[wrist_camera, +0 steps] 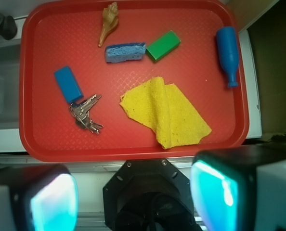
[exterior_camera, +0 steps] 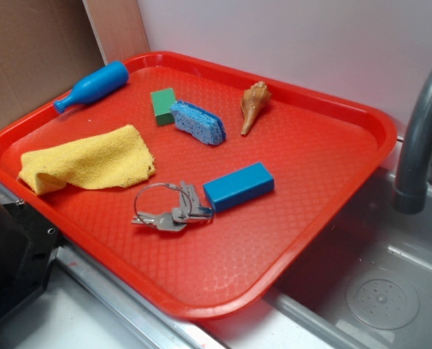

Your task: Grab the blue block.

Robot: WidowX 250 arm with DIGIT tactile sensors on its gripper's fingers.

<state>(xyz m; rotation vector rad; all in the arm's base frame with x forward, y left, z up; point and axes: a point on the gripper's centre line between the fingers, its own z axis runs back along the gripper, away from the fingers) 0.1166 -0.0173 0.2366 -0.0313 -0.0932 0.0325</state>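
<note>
The blue block (exterior_camera: 238,186) is a smooth bright-blue brick lying flat on the red tray (exterior_camera: 332,167), right beside a key bunch (exterior_camera: 174,209). In the wrist view the block (wrist_camera: 68,84) lies at the tray's left, with the keys (wrist_camera: 85,113) just below it. My gripper (wrist_camera: 133,197) is open and empty. Its two cyan pads (wrist_camera: 54,202) stand wide apart at the bottom of the wrist view, high above and off the tray's near edge. The gripper does not show in the exterior view.
On the tray lie a speckled blue sponge (exterior_camera: 198,122), a green block (exterior_camera: 163,106), a seashell (exterior_camera: 254,105), a blue bottle-shaped toy (exterior_camera: 92,86) and a yellow cloth (exterior_camera: 89,161). A sink with a grey faucet (exterior_camera: 420,138) lies to the right.
</note>
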